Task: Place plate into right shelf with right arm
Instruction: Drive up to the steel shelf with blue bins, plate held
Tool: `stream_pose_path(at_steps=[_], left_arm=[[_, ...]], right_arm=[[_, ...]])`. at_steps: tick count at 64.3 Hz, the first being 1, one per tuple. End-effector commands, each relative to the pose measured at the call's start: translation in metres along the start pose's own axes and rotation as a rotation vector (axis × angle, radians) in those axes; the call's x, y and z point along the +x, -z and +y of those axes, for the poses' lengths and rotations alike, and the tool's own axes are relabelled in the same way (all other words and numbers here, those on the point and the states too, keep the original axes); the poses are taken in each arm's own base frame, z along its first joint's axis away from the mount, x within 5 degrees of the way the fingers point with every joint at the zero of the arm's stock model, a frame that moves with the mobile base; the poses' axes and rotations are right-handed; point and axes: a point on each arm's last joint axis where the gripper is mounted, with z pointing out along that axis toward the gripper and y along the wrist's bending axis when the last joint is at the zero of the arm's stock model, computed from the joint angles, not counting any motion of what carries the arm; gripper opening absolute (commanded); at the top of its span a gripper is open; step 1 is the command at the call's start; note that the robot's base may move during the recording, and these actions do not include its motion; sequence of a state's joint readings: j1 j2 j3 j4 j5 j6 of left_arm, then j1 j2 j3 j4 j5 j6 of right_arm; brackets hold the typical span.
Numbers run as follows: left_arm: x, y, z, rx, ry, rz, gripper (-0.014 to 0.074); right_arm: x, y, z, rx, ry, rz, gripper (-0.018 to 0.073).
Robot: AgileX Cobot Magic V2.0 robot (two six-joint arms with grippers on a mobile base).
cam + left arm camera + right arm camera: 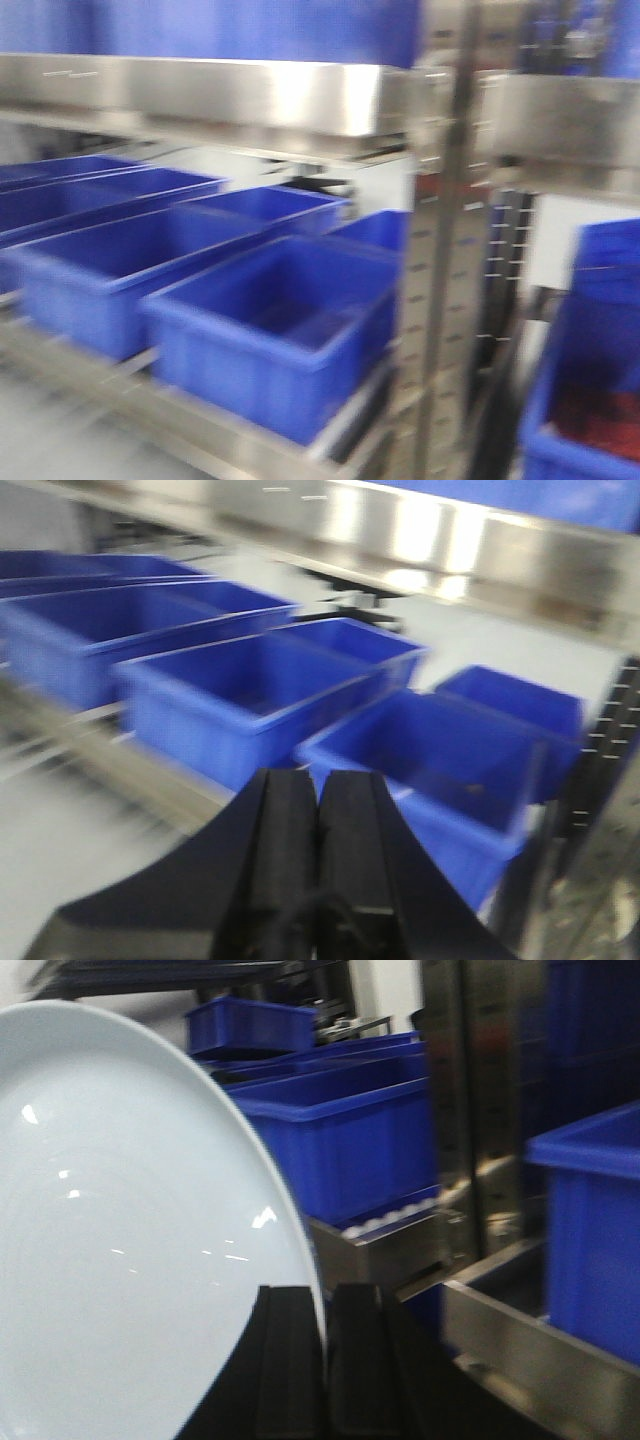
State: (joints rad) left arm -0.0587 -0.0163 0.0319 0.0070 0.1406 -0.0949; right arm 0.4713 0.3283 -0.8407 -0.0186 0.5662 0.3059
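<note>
A large white plate (120, 1220) fills the left of the right wrist view. My right gripper (323, 1305) is shut on its rim, one black finger on each face, and holds it on edge. The right shelf (570, 130) is a steel rack at the right of the front view, with a blue bin (590, 380) on its lower level; the bin also shows in the right wrist view (595, 1220). My left gripper (317, 790) is shut and empty, in front of blue bins on the left rack. Neither arm shows in the front view.
Several blue bins (270, 330) stand in rows on the left steel shelf (180, 415), under an upper steel shelf (230, 95). A perforated steel upright (440, 280) divides left and right racks. All views are motion-blurred.
</note>
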Motion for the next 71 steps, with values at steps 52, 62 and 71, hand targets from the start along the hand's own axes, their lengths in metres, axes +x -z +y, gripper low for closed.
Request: stream_pose_path(at_steps=[52,62,71], left_arm=[[-0.0051,0.0002,-0.0006,0.010,0.006,-0.084,-0.0047],[-0.0051,0.0002,-0.0006,0.010,0.006,-0.084,-0.0047],[-0.0051,0.0002,-0.0006,0.010,0.006,-0.084,-0.0047]], right_arm=[[-0.0152,-0.0010,0.0043,-0.027,0.013,-0.106,0.0070],[-0.0152,-0.0010,0.0043,-0.027,0.013,-0.106,0.0070],[-0.0152,-0.0010,0.0043,-0.027,0.013,-0.106,0.0070]])
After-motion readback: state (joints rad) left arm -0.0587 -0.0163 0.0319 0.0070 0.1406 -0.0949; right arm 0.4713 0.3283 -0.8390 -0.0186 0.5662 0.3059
